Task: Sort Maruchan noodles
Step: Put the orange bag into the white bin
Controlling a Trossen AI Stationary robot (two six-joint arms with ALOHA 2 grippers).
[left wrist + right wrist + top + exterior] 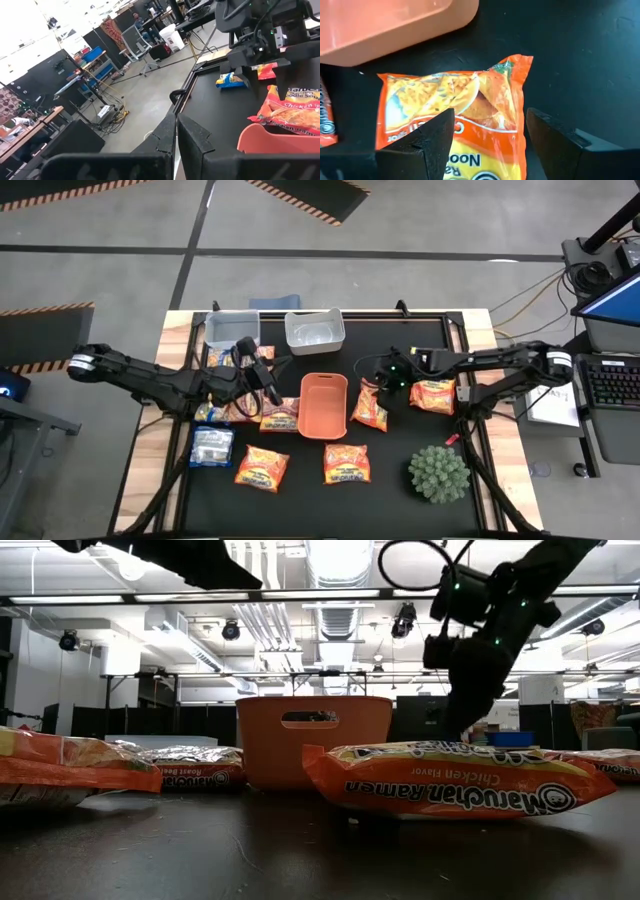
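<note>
Nearest packet (455,790) reads "Maruchan Ramen, Chicken Flavor". My right gripper (490,132) hovers jaws apart over an orange packet (455,117) beside the orange tray (323,404), touching nothing. Left gripper (176,131) closed, empty.

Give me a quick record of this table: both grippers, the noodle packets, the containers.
left gripper: shut, empty, above the packets left of the orange tray
right gripper: open, over an orange noodle packet right of the tray
other packets: spread on the mat, none in the tray
grey bins: two, at the far edge
green plant ball: near right corner
</note>
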